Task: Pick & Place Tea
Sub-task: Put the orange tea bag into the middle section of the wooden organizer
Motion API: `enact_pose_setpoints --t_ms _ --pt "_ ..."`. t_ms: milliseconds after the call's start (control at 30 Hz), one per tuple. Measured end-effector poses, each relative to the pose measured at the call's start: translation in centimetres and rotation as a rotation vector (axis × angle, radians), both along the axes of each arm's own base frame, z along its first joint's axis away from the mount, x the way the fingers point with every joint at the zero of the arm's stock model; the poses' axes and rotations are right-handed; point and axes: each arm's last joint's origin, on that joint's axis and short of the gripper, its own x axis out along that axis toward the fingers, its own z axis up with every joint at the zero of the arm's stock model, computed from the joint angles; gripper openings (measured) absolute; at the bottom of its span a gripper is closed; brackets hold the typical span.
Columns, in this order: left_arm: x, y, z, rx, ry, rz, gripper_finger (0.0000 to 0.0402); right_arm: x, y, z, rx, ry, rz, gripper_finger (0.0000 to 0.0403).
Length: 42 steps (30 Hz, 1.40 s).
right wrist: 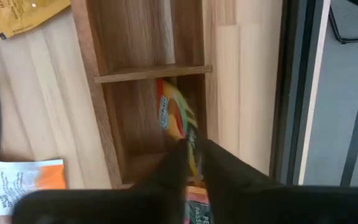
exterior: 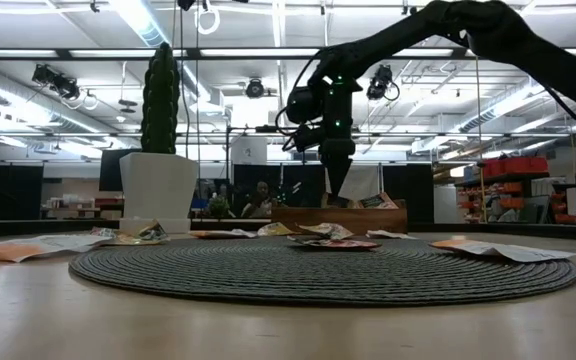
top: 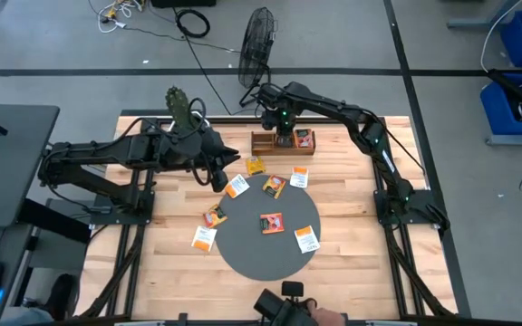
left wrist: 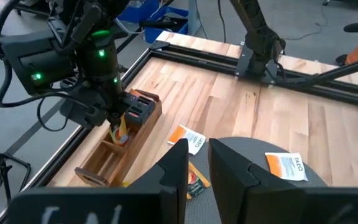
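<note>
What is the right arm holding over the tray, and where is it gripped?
The right gripper pinches an orange tea sachet by its upper edge, standing in the wooden tray.

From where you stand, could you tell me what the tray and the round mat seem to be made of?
The tray looks like plain brown wood: grain lines show on its walls and divider. The round mat looks woven or corded, dark grey and matte, with concentric ribbing; the fibre is unclear.

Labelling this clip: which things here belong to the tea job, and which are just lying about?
Job: sachets on the mat; sachet in the right claw; tray.
Lying about: plant, fan, left claw.
</note>
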Motion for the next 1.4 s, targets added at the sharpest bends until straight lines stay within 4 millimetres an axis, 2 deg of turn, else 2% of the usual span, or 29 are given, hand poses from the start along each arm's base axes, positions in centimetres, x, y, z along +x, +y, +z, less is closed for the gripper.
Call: enact_pose_setpoints --t_ms 200,300,433,567,667,767,900,1033,1233,1333,1400 --pt "0.2 0.0 -0.1 0.0 0.004 0.0 0.0067 -0.1 -0.1 0.2 -0.03 0.016 -0.003 0.0141" --pt "0.1 0.0 -0.1 0.0 0.01 0.0 0.0067 -0.4 0.3 1.4 -0.049 0.005 -0.015 0.0175" --pt "-0.1 0.0 -0.5 -0.001 0.056 0.0 0.0067 -1.1 2.0 5.3 -0.042 -0.096 -0.107 0.0197" --pt "-0.6 0.0 -1.3 -0.019 0.151 0.005 0.0067 -2.0 4.8 9.7 0.062 -0.262 -0.188 0.0194" --pt "-1.3 -0.1 -2.2 -0.042 0.261 -0.028 0.0067 -2.5 7.5 12.8 0.078 -0.352 -0.157 0.0184" --pt "-2.1 -0.2 -3.0 -0.039 0.398 -0.083 0.0067 -2.8 10.1 14.4 0.075 -0.41 -0.111 0.0171" --pt "-2.4 -0.3 -5.3 -0.103 0.492 -0.096 0.0067 -3.2 13.4 14.2 0.093 -0.471 -0.098 0.0156" --pt "-2.7 -0.4 -9.2 -0.245 0.567 -0.049 0.0067 -4.0 16.4 12.1 0.131 -0.542 -0.133 0.0143" --pt "-3.0 -0.3 -15.8 -0.533 0.54 0.163 0.0067 -5.6 19.7 9.0 0.199 -0.672 -0.186 0.0135" --pt "-4.2 0.3 -19.0 -0.727 0.56 0.356 0.0068 -6.2 20.8 7.6 0.235 -0.708 -0.219 0.0135" --pt "-5.0 0.5 -20.7 -0.81 0.581 0.418 0.0074 -6.4 21.3 6.8 0.257 -0.724 -0.236 0.0135"
